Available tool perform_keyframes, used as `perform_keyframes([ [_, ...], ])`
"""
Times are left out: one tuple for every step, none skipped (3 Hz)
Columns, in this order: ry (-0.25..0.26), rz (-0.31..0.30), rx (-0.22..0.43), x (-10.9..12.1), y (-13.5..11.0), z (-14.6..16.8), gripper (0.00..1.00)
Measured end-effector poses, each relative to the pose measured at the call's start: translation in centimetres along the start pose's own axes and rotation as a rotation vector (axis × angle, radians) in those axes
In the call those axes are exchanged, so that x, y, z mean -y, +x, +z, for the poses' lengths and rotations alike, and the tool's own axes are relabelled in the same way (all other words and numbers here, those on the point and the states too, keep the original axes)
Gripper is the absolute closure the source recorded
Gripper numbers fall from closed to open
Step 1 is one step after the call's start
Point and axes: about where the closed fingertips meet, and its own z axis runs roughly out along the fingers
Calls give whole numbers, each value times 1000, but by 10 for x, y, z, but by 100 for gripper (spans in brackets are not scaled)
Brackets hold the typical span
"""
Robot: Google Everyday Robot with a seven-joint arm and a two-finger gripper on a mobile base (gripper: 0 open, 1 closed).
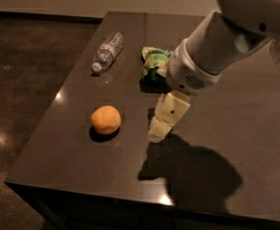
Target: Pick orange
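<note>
The orange [106,119] is a small round fruit resting on the dark table [82,171], left of centre. My gripper [160,128] hangs from the large white arm that comes in from the upper right. It is low over the table, to the right of the orange and apart from it. It holds nothing that I can see.
A clear plastic bottle [107,50] lies on its side at the back left. A green snack bag [154,63] lies behind the gripper, partly hidden by the arm. The table's left and front edges are close to the orange. The arm's shadow falls at the front right.
</note>
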Motion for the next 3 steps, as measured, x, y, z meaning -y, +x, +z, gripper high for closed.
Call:
perform_keyframes([
  [-17, -50, 51, -16, -28, 28, 0],
  [-36, -97, 58, -26, -47, 61, 0],
  [-53, -123, 50, -28, -56, 85, 0],
])
